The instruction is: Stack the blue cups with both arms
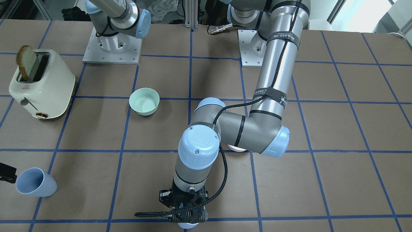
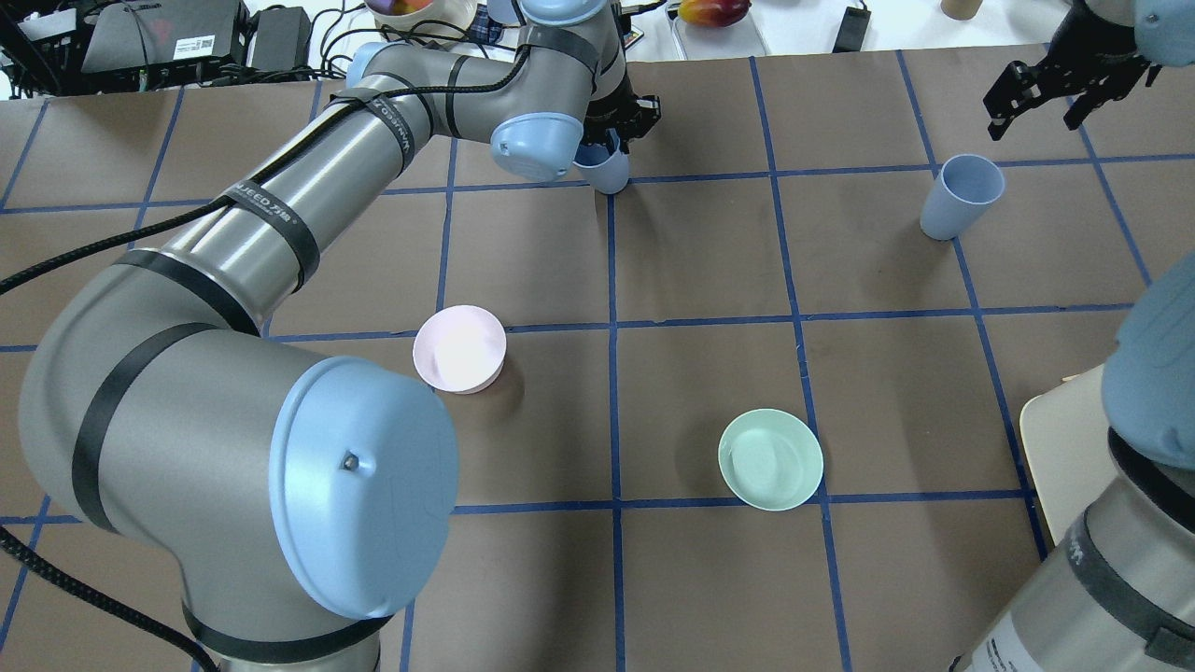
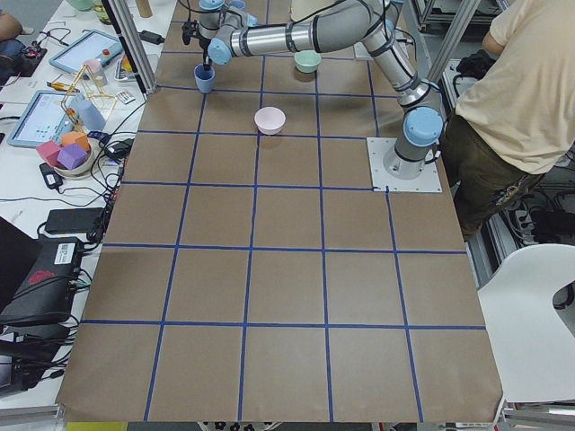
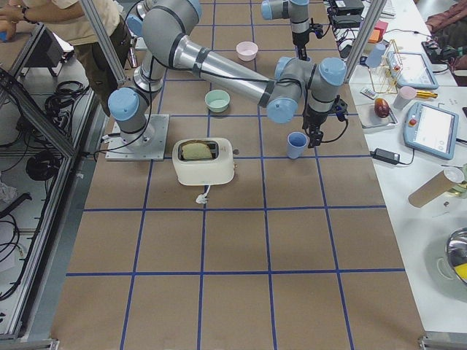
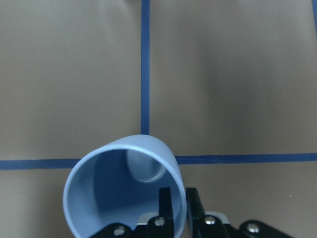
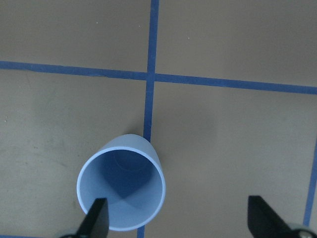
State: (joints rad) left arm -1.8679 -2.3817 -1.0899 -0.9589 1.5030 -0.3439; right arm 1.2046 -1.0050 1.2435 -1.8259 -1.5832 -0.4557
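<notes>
left gripper [image 5: 179, 194]: opening, letting go of the first blue cup [image 5: 116, 198]. It straddles the wall at the rim, one finger inside and one outside.
first blue cup: mouth up, on the far side of the table [image 2: 700, 373] near the middle, right by a crossing of the blue tape lines [image 5: 144, 59]. Honestly can't tell if the base is on the table or just off it.
right gripper [image 6: 177, 210]: wide open with nothing in it. It hangs over the far right part of the table.
second blue cup [image 6: 121, 191]: standing upright on a tape line, just short of a crossing. From the right wrist cam it sits off toward one finger instead of centred in the gap, and the overhead view shows the gripper clear of it – not touching as far as I can see.
cups vs each other: well apart, both in the far row of squares, one mid-table and one over on the robot's right.
pink bowl [image 2: 459, 348]: sits closer to the robot, left of centre, and nothing is touching it.
mint-green bowl [image 2: 770, 459]: nearer the robot still, right of centre, open side up.
toaster [image 1: 42, 83]: cream coloured, on the robot's right side with a slice of bread [image 1: 26, 61] sticking up out of the slot – nowhere near either gripper.
</notes>
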